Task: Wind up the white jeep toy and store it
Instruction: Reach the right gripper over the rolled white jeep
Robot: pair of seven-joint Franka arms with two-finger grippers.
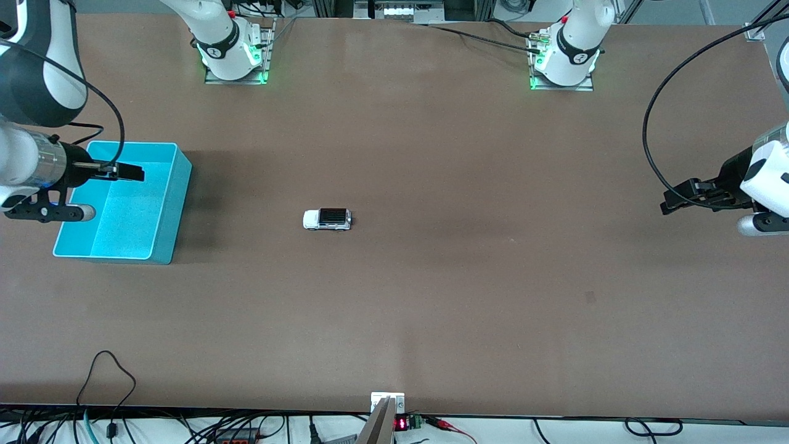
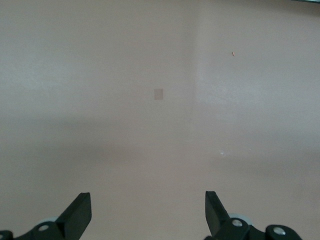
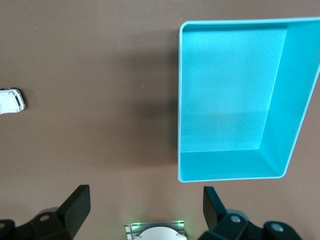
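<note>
The big brown worktop (image 1: 431, 296) has only a few things on it. A teal bin (image 1: 175, 203) sits at the right arm's end, and nothing is inside it. The right hand (image 1: 130, 172) hangs over the bin, with its two fingers wide apart, and it holds nothing. The left hand (image 1: 677, 198) hangs over bare worktop at the left arm's end. Its fingers are wide apart too, with nothing between them. The little white jeep toy (image 1: 327, 219) stands on its wheels near the middle of the worktop, well apart from the bin and from both hands.
</note>
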